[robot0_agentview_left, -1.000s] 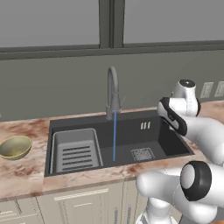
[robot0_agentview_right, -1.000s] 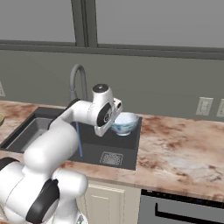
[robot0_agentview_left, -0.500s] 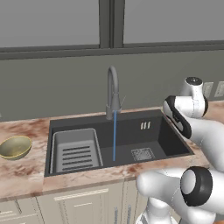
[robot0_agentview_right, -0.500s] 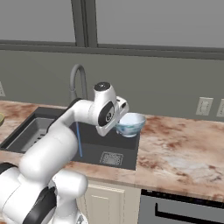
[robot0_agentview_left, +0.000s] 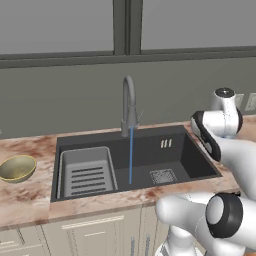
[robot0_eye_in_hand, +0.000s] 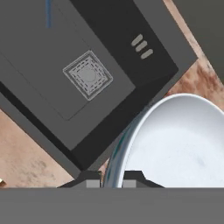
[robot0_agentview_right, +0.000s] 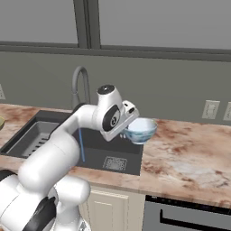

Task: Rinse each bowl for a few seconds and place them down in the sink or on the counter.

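My gripper (robot0_agentview_right: 127, 131) is shut on the rim of the pale blue bowl (robot0_agentview_right: 141, 130), holding it upright in the air over the sink's right edge, where the counter (robot0_agentview_right: 189, 153) begins. The hand view has the bowl's rim pinched between my fingertips (robot0_eye_in_hand: 131, 176), its whitish inside (robot0_eye_in_hand: 175, 144) at the right, and the sink (robot0_eye_in_hand: 52, 92) with its square drain (robot0_eye_in_hand: 88, 75) below. The olive-gold bowl (robot0_agentview_left: 17, 167) sits on the counter (robot0_agentview_left: 20, 202) left of the sink (robot0_agentview_left: 150, 155).
Water runs in a thin blue stream (robot0_agentview_left: 131, 155) from the grey gooseneck faucet (robot0_agentview_left: 129, 102) into the basin. A ribbed drying tray (robot0_agentview_left: 86, 172) fills the sink's left part. Marbled counter stretches right of the sink, with wall outlets (robot0_agentview_right: 210, 109) behind it.
My arm has carried the pale blue bowl rightward, away from the water stream, to the sink's right edge. The olive-gold bowl has not moved.
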Motion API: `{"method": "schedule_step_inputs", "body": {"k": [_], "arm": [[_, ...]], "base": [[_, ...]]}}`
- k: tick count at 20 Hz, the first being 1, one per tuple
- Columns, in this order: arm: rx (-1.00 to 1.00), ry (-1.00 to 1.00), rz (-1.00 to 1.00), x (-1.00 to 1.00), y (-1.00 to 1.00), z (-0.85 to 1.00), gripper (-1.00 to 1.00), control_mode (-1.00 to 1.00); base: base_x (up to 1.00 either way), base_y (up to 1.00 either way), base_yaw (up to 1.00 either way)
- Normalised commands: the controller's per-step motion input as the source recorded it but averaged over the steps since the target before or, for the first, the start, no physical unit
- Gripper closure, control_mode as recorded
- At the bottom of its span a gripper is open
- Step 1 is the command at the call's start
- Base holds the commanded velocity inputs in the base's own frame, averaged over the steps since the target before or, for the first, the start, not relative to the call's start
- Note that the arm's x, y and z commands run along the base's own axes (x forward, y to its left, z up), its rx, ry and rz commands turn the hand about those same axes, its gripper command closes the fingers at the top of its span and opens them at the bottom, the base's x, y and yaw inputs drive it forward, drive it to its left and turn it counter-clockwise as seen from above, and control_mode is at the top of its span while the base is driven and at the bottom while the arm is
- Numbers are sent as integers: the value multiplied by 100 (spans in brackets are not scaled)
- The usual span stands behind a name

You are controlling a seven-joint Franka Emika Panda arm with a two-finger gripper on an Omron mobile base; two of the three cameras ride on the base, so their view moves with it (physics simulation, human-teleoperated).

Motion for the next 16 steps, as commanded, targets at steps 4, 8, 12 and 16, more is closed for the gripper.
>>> {"method": "schedule_step_inputs", "body": {"k": [4,8,12,16], "arm": [[0,0,-12,-3,-18,-7,100,-100],[0,0,-10,0,-16,-7,100,-100],[0,1,-7,0,-14,-12,100,-100],[0,2,-5,3,-12,-13,100,-100]], "base": [[0,0,0],[0,0,0],[0,0,0],[0,0,0]]}}
